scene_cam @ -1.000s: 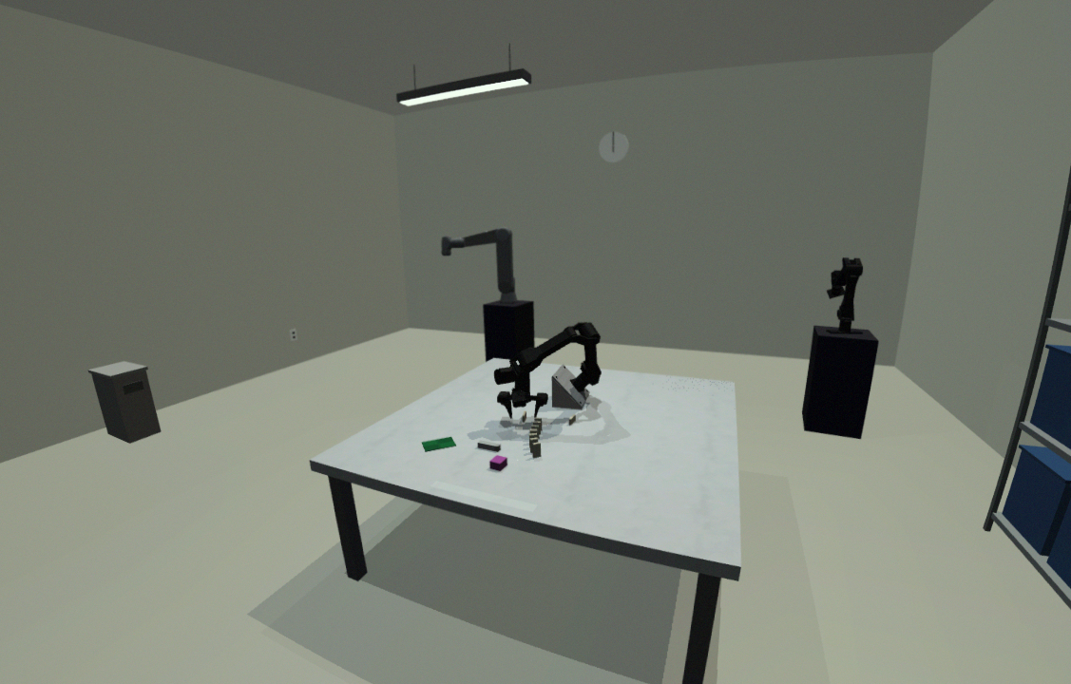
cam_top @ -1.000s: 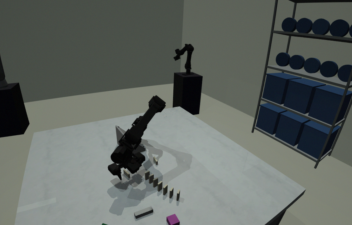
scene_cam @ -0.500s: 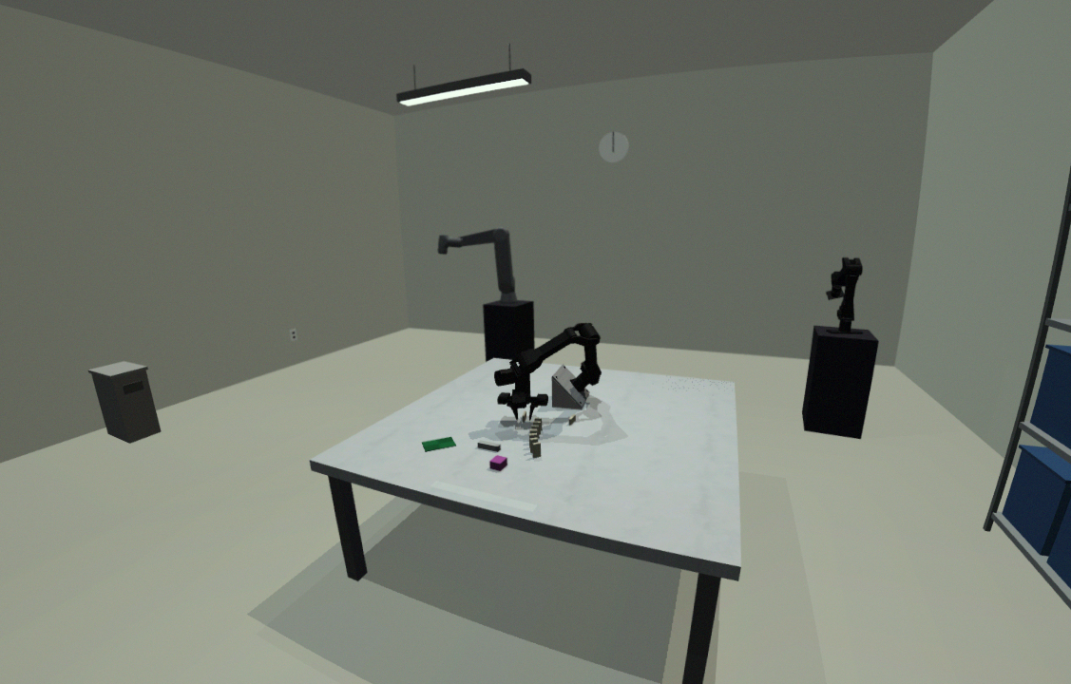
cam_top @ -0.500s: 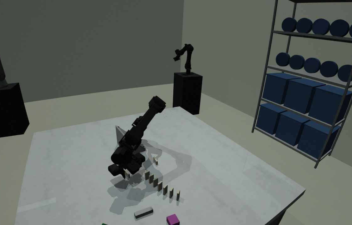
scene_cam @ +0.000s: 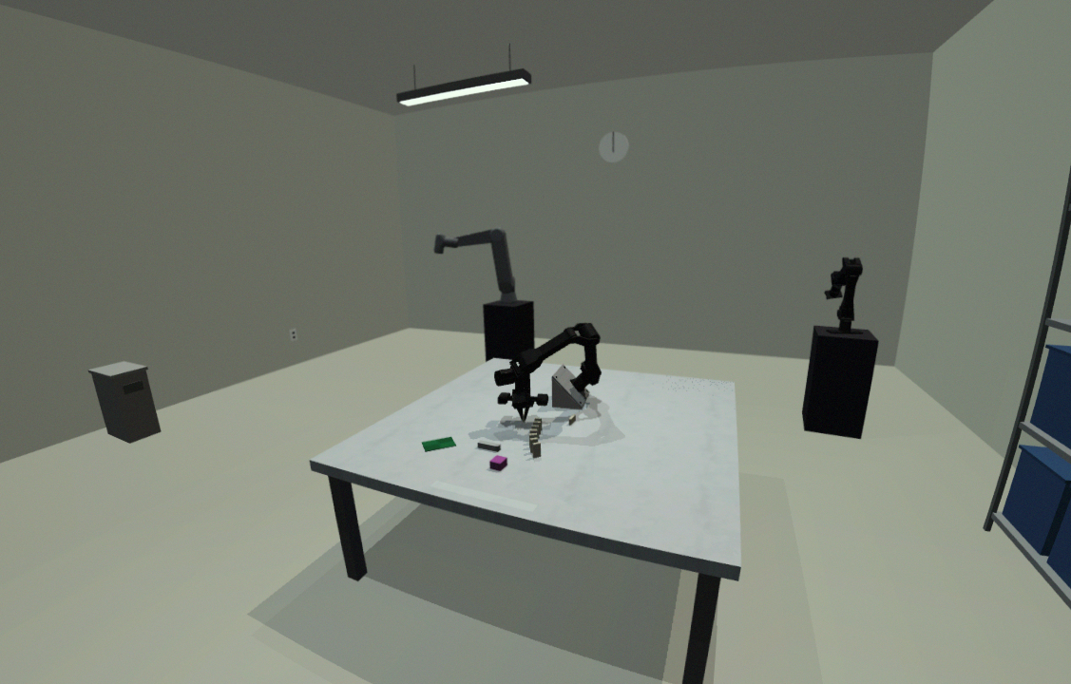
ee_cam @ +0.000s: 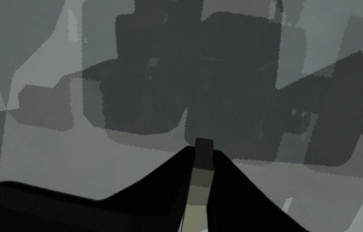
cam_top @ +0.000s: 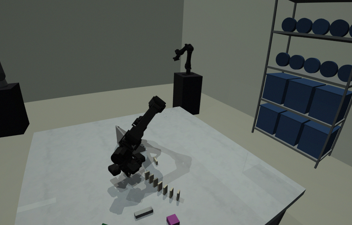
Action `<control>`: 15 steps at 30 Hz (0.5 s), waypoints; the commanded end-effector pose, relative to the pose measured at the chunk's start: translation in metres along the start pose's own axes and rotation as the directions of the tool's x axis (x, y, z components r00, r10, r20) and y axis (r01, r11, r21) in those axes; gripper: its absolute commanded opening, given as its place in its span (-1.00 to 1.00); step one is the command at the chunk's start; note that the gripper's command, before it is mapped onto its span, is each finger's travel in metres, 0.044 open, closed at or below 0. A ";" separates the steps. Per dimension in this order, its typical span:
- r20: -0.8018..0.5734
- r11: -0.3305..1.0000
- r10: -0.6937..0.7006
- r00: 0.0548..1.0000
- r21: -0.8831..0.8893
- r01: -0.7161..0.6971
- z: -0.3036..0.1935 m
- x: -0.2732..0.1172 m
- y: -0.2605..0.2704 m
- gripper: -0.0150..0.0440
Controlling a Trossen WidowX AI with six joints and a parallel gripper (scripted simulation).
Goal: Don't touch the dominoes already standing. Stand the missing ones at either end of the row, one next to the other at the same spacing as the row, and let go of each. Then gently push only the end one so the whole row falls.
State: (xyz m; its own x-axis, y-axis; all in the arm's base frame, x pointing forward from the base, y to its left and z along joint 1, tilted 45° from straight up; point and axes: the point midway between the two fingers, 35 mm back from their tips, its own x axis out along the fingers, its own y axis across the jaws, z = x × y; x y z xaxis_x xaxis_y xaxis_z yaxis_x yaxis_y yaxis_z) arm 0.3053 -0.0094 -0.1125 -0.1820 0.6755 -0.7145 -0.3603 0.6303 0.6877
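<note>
Your gripper (cam_top: 128,176) (scene_cam: 524,419) (ee_cam: 202,156) was nearly shut, w/ loose domino (ee_cam: 197,196) pinched; swinging it low risked toppling the standing row (cam_top: 155,182) (scene_cam: 534,438).

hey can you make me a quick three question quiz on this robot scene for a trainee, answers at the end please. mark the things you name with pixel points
1. True or false: the magenta block (cam_top: 173,219) (scene_cam: 498,464) sits on top of the green piece (scene_cam: 438,444).
2. Multiple choice: what is between the fingers of the hand (cam_top: 128,175) (scene_cam: 524,418) (ee_cam: 204,151)?
a) the magenta block
b) a domino (ee_cam: 198,193)
c) a blue box
3. Fill in the blank: the standing row contains ____ dominoes.

Key: 1. false; 2. b; 3. seven
</note>
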 end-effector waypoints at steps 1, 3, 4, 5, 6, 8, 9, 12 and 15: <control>0.002 1.000 0.000 1.000 0.002 0.000 -0.002 -0.019 0.001 -0.42; 0.001 1.000 -0.001 1.000 0.002 0.001 -0.006 -0.049 0.003 -0.42; 0.001 1.000 -0.002 1.000 0.002 0.002 -0.008 -0.064 0.003 -0.42; 0.000 1.000 -0.002 1.000 0.003 0.002 -0.009 -0.075 0.004 -0.42; 0.000 1.000 -0.002 1.000 0.003 0.002 -0.010 -0.082 0.004 -0.42; 0.000 1.000 -0.002 1.000 0.003 0.002 -0.010 -0.084 0.005 -0.42; 0.000 1.000 -0.002 1.000 0.003 0.002 -0.010 -0.084 0.005 -0.42; 0.000 1.000 -0.006 1.000 0.006 0.006 -0.019 -0.085 -0.005 -0.42; -0.002 1.000 -0.015 1.000 0.020 0.015 -0.059 -0.088 -0.043 -0.42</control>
State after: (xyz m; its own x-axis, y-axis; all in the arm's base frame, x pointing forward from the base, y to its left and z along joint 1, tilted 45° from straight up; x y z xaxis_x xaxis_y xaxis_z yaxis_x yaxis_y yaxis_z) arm 0.3053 -0.0829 -0.0618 -0.1765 0.6640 -0.7266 -0.3747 0.6373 0.6734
